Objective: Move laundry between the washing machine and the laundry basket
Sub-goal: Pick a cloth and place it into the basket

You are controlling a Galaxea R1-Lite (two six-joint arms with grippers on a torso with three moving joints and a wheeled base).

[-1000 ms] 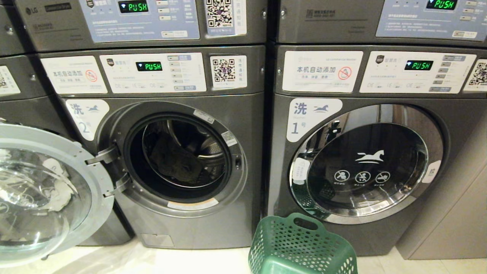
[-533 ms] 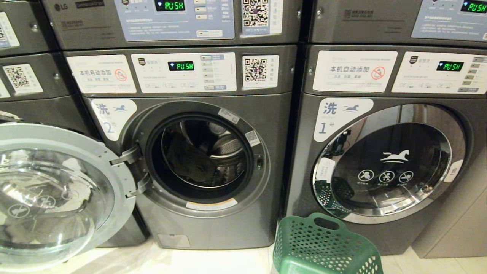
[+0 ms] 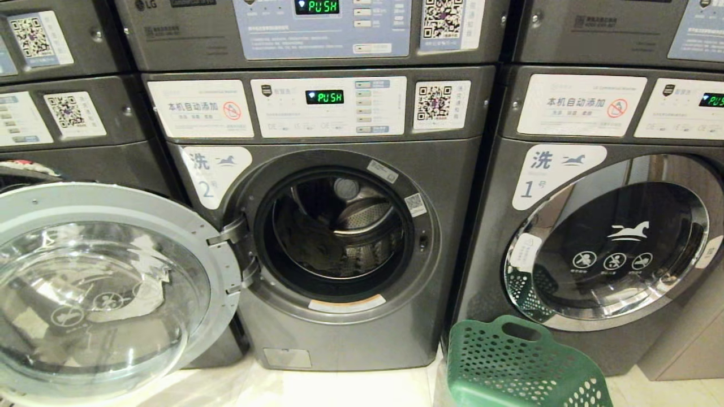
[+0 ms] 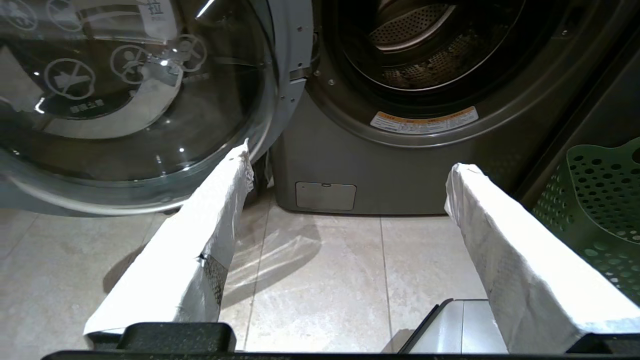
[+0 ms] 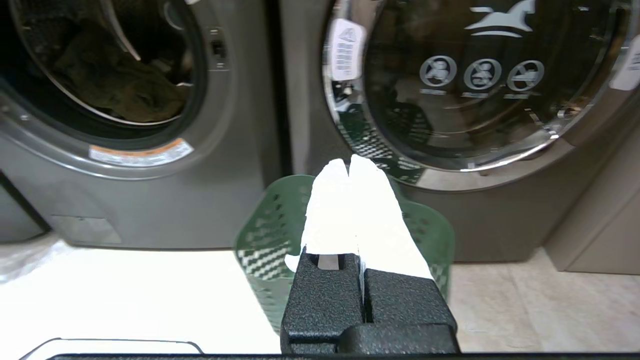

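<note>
Standing nearest in the head view, at about five o'clock, the green laundry basket (image 3: pixel 523 367) sits on the pale tiled floor (image 3: pixel 350 390), just in front of the closed washer marked 1 (image 3: pixel 611 249). At eight o'clock the glass door (image 3: pixel 102 288) of the washing machine marked 2 (image 3: pixel 345 249) hangs swung wide on its hinge. Beyond it, near the centre, the drum opening (image 3: pixel 339 232) shows perforated steel; from this angle the load is hard to make out.

The left gripper (image 4: pixel 350 170) hovers low over the floor with its white-wrapped fingers (image 4: pixel 215 220) spread wide and nothing between them — the door glass lies toward ten o'clock of it, the drum mouth at twelve, the basket's wall (image 4: pixel 595 200) at three.

The right gripper (image 5: pixel 349 162) is clenched, its wrapped fingertips pressed together on nothing, poised above the basket (image 5: pixel 270 235). Farther off in that view, at ten o'clock, dark olive laundry (image 5: pixel 115 85) lies bunched inside the open drum — the task's thing, not yet touched by either gripper. At one o'clock the closed washer's door (image 5: pixel 475 75) mirrors the basket's mesh.
</note>
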